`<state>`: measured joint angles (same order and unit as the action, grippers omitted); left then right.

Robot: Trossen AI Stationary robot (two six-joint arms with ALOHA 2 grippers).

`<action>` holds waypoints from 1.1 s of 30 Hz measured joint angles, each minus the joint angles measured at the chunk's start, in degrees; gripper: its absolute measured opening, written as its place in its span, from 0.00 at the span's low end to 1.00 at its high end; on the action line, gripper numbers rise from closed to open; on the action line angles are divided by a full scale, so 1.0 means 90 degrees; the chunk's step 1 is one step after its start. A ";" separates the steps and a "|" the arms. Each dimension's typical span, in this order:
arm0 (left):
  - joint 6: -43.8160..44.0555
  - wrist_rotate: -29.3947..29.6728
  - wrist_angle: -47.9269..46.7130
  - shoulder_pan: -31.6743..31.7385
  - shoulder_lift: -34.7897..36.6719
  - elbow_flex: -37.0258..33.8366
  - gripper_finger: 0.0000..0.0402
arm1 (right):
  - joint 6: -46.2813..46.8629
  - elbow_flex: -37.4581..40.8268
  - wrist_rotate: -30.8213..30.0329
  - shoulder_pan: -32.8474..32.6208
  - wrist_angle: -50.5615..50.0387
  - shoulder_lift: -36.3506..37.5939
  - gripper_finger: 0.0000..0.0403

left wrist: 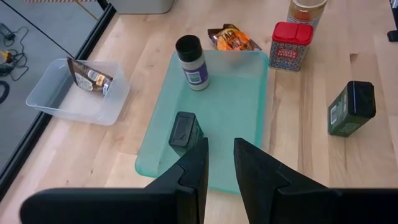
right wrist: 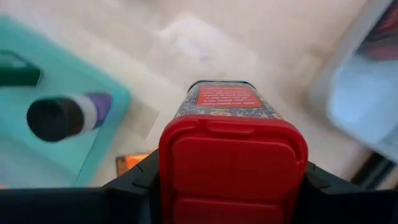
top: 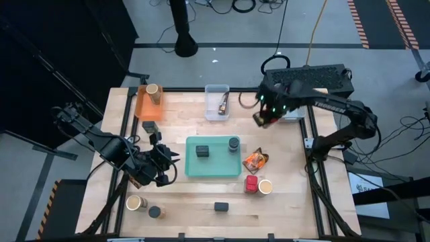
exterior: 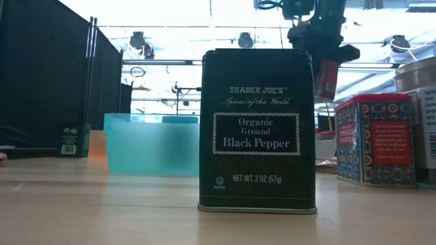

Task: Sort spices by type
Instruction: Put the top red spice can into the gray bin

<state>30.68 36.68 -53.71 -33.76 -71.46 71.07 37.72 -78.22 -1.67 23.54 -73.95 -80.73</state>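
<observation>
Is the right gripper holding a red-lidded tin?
Yes. In the right wrist view the right gripper clamps a red-lidded tin between its fingers.

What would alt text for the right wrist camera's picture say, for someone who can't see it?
The right claw grips a red-lidded spice tin that fills the middle of the picture, held above the wooden table. Beyond it, a dark-capped jar sits on a teal tray, and a pale blue bin shows at the opposite edge.

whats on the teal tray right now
Two dark items rest on the teal tray: a dark tin standing up and an upright dark-lidded jar near one corner. The orange packet lies just off its edge. Nothing covers the tray.
</observation>
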 joint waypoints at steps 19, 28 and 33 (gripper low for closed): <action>0.0000 0.0080 0.0001 0.0000 0.0000 0.0000 0.20 | -0.0916 -0.0136 -0.1415 0.3523 -0.0584 -0.0095 0.46; 0.0005 0.0101 0.0000 0.0000 0.0000 0.0000 0.20 | -0.1044 -0.0070 -0.1435 0.3668 -0.0246 -0.0356 0.46; 0.0007 0.0101 0.0000 -0.0002 0.0000 0.0000 0.20 | -0.1211 -0.0070 -0.0843 0.3683 -0.0220 -0.0489 0.46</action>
<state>30.74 37.58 -53.71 -33.78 -71.46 71.07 26.82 -78.85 -9.26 56.69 -75.93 -85.13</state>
